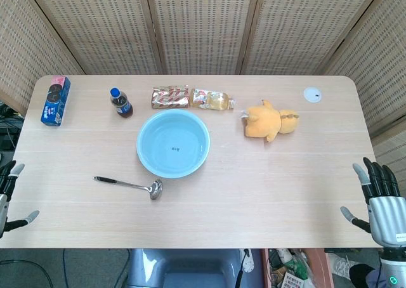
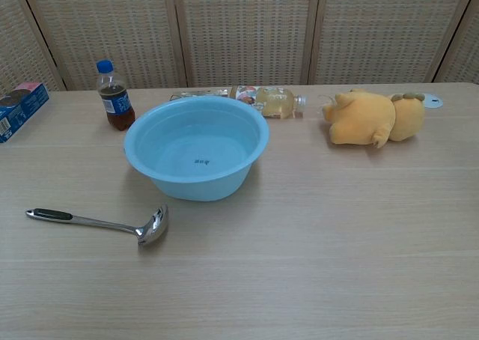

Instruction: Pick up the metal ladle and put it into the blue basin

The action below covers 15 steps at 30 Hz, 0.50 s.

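Lying flat on desk (image 1: 266,193), ladle (image 1: 130,184) just beside basin (image 1: 173,143) | rigid, light, slick metal; judged best grasp: dark handle end | left robot hand (image 1: 7,199), right robot hand (image 1: 379,202): fingers spread, holding nothing.

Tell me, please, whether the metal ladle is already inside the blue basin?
Not yet. The metal ladle lies flat on the table, just in front of the blue basin, which looks empty.
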Motion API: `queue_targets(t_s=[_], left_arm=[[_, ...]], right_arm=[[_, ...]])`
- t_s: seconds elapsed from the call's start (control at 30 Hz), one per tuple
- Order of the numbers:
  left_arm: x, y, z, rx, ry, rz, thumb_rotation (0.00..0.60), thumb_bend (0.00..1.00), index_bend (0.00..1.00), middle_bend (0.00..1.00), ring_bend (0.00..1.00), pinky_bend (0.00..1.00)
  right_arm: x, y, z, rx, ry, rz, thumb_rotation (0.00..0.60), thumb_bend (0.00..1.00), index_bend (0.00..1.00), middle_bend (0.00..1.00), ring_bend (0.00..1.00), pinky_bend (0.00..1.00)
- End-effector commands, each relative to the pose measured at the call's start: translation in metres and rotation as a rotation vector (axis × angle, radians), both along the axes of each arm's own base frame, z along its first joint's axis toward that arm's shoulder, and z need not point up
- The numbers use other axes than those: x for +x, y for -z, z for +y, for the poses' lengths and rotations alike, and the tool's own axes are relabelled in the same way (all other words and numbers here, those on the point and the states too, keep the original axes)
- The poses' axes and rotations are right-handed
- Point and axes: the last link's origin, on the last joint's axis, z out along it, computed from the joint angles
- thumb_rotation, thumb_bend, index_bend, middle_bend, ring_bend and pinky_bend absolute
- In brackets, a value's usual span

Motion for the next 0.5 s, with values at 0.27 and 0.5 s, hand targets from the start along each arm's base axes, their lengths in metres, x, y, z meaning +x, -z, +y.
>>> queue_targets(t_s=[0.27,0.5], left_arm=[[0.0003,0.0016,0.0005,-0.005,0.0,0.006,0.6,0.05,0.0,0.0,0.0,0.0],[-0.0005,0.0061,0.0044,-0.029,-0.003,0.014,0.6,0.05,0.0,0.12,0.06,0.01]], right_arm=[[-0.0005,-0.003,0.0001,-0.004,0.005,-0.011,0.6,0.0,0.0,0.0,0.0,0.0],[-0.0014,-0.0031,-0.0002,0.0,0.012,-0.013,0.6,0.0,0.0,0.0,0.0,0.0]])
